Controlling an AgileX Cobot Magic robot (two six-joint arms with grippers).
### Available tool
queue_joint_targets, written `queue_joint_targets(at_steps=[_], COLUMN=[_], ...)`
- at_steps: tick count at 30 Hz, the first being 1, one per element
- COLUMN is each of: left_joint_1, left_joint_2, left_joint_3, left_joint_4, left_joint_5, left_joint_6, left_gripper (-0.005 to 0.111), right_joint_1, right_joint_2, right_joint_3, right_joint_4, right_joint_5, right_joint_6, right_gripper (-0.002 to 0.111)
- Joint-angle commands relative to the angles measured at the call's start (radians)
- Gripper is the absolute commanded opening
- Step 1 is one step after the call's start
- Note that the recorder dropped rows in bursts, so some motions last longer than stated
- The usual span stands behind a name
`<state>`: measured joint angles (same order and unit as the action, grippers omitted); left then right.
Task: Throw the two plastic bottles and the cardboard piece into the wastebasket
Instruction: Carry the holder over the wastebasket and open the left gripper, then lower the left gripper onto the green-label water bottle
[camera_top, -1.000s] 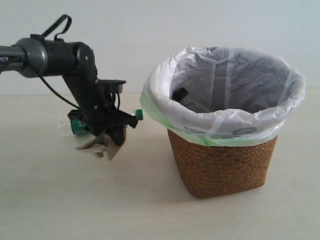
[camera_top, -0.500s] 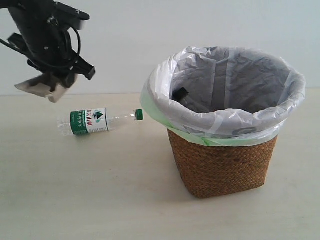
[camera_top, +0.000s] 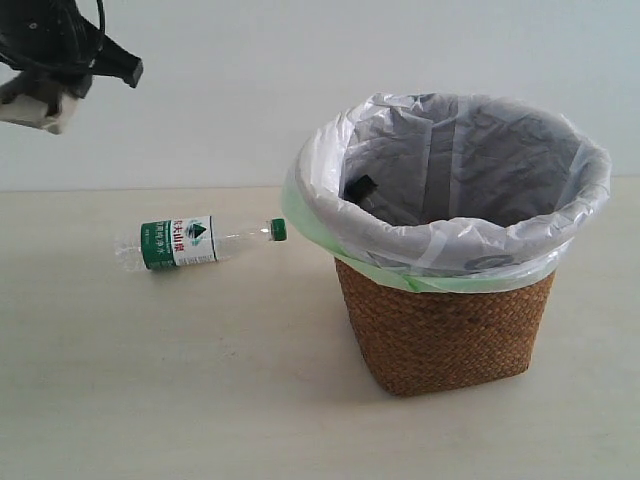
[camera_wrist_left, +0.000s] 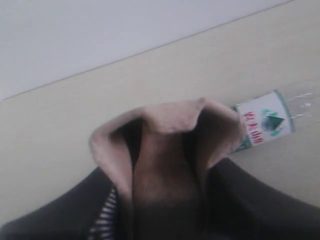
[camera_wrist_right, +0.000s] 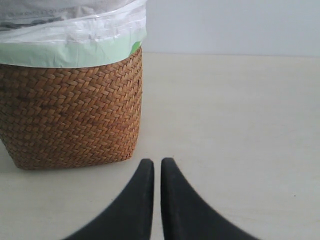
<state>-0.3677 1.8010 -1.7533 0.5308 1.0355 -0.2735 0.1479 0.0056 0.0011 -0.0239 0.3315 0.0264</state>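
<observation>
High at the top left of the exterior view, my left gripper (camera_top: 50, 100) is shut on the grey-brown cardboard piece (camera_top: 30, 108), which fills the left wrist view as a cardboard piece (camera_wrist_left: 165, 150) folded between the jaws. The green-capped bottle (camera_top: 185, 242) lies on its side on the table, cap toward the wastebasket (camera_top: 445, 330); its label shows as the green-capped bottle (camera_wrist_left: 262, 125) below the left gripper (camera_wrist_left: 165, 200). A black cap (camera_top: 362, 186) shows inside the basket's bag; the rest of that bottle is hidden. My right gripper (camera_wrist_right: 157, 165) is shut and empty, low beside the wastebasket (camera_wrist_right: 70, 115).
The pale table (camera_top: 180, 380) runs left and in front of the basket, with a plain white wall (camera_top: 250, 60) behind. The bag's white and pale green edge (camera_top: 320, 235) overhangs the basket rim.
My left gripper has lifted the cardboard piece from the table beside the green-capped bottle and carried it up and to the left. The bottle and the basket have stayed still.
</observation>
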Motion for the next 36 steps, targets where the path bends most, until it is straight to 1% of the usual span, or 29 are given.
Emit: queue_joint_targets(at_steps=[1, 2, 3, 5, 6, 7, 8, 9, 10, 11, 12, 13, 14, 16, 18, 21, 26, 29, 32, 34, 36], left_joint_1=[-0.002, -0.003, -0.005, -0.005, -0.005, -0.005, -0.013, -0.022, -0.040, -0.056, -0.073, -0.097, -0.111, -0.138, -0.152, -0.155, -0.152, -0.152, -0.152, -0.152, -0.151], left_joint_2=[0.017, 0.017, 0.012, 0.008, 0.008, 0.011, 0.011, 0.012, 0.012, 0.012, 0.012, 0.014, 0.016, 0.019, 0.025, 0.027, 0.026, 0.026, 0.026, 0.032, 0.049], left_joint_3=[0.005, 0.005, 0.001, -0.019, -0.028, -0.037, -0.047, -0.059, -0.077, -0.097, -0.110, -0.127, -0.132, -0.136, -0.136, -0.136, -0.136, -0.136, -0.136, -0.134, -0.134], left_joint_4=[-0.250, -0.390, -0.582, -1.077, -1.281, -1.501, -1.670, -1.756, -1.795, -1.777, -1.727, -1.648, -1.562, -1.435, -1.355, -1.252, -1.056, -0.894, -0.650, -0.423, -0.273], left_joint_5=[-0.108, -0.152, -0.178, -0.188, -0.178, -0.164, -0.148, -0.137, -0.141, -0.163, -0.190, -0.224, -0.236, -0.232, -0.232, -0.253, -0.255, -0.251, -0.228, -0.180, -0.123], left_joint_6=[0.127, 0.248, 0.380, 0.769, 0.945, 1.063, 1.147, 1.205, 1.238, 1.225, 1.187, 1.139, 1.120, 1.073, 1.040, 0.955, 0.880, 0.837, 0.770, 0.657, 0.574], left_gripper=[0.004, 0.004, 0.004, 0.004, 0.004, 0.007, 0.014, 0.026, 0.043, 0.062, 0.077, 0.098, 0.110, 0.107, 0.107, 0.107, 0.107, 0.107, 0.107, 0.107, 0.107], right_joint_1=[0.001, 0.001, 0.001, 0.001, 0.001, 0.001, 0.001, 0.001, 0.001, 0.001, 0.001, 0.001, 0.001, 0.001, 0.001, 0.001, 0.001, 0.001, 0.001, 0.001, 0.001], right_joint_2=[-0.006, -0.006, -0.006, -0.006, -0.006, -0.006, -0.006, -0.006, -0.006, -0.006, -0.006, -0.006, -0.006, -0.006, -0.006, -0.006, -0.006, -0.006, -0.006, -0.006, -0.006], right_joint_3=[-0.001, -0.001, -0.001, -0.001, -0.001, -0.001, -0.001, -0.001, -0.001, -0.001, -0.001, -0.001, -0.001, -0.001, -0.001, -0.001, -0.001, -0.001, -0.001, -0.001, -0.001], right_joint_4=[-0.008, -0.008, -0.008, -0.008, -0.008, -0.008, -0.008, -0.008, -0.008, -0.008, -0.008, -0.008, -0.008, -0.008, -0.008, -0.008, -0.008, -0.008, -0.008, -0.008, -0.008], right_joint_5=[-0.008, -0.008, -0.008, -0.008, -0.008, -0.008, -0.008, -0.008, -0.008, -0.008, -0.008, -0.008, -0.008, -0.008, -0.008, -0.008, -0.008, -0.008, -0.008, -0.008, -0.008], right_joint_6=[-0.003, -0.003, -0.003, -0.003, -0.003, -0.003, -0.003, -0.003, -0.003, -0.003, -0.003, -0.003, -0.003, -0.003, -0.003, -0.003, -0.003, -0.003, -0.003, -0.003, -0.003], right_gripper=[0.002, 0.002, 0.002, 0.002, 0.002, 0.002, 0.002, 0.002, 0.002, 0.002, 0.002, 0.002, 0.002, 0.002, 0.002, 0.002, 0.002, 0.002, 0.002, 0.002, 0.002])
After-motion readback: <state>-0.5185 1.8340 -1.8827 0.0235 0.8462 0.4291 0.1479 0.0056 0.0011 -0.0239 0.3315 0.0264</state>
